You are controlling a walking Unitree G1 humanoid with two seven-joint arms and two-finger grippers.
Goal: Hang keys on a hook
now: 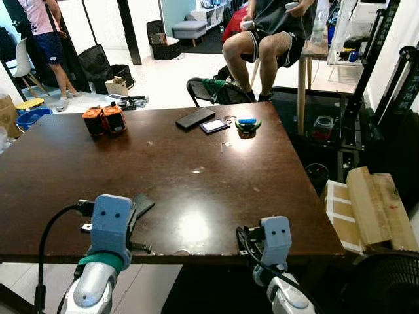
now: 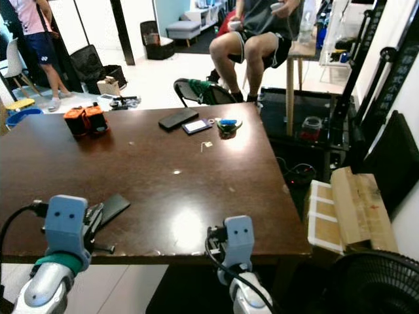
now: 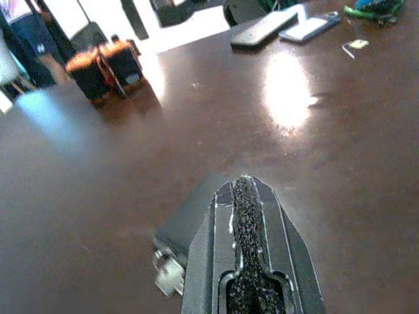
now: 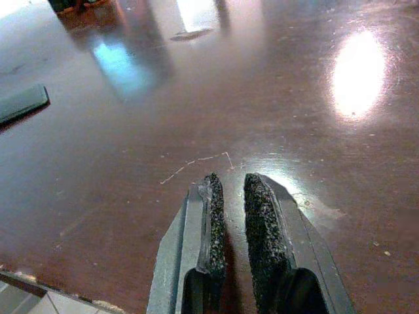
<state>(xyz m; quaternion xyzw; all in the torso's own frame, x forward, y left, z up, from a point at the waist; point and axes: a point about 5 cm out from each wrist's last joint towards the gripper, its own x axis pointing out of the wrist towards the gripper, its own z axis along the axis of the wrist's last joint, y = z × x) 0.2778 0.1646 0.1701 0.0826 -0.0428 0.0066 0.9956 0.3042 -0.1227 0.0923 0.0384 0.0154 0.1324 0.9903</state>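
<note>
The keys [image 1: 247, 124], with a dark flat holder, lie at the near left of the dark wooden table [image 1: 196, 190], and a blue and green object lies near the far edge, beside a small metal ring [image 1: 229, 119]. A tiny pale tag [image 1: 226, 143] lies a little nearer on the table. My left gripper [image 1: 141, 206] rests low over the near left of the table, right beside the keys. In the left wrist view its fingertips [image 3: 243, 180] are pressed together with nothing between them. My right gripper [image 4: 230, 180] hovers over the near edge, its pads [image 4: 213, 216] a narrow gap apart and empty.
Two phones [image 1: 194, 118] [image 1: 214, 125] lie beside the blue and green object, and two orange and black objects [image 1: 103, 120] stand at the far left. A chair [image 1: 216, 91] and a seated person [image 1: 268, 39] are behind the table. Cardboard [image 1: 366, 209] and a fan [image 1: 386, 281] are to the right.
</note>
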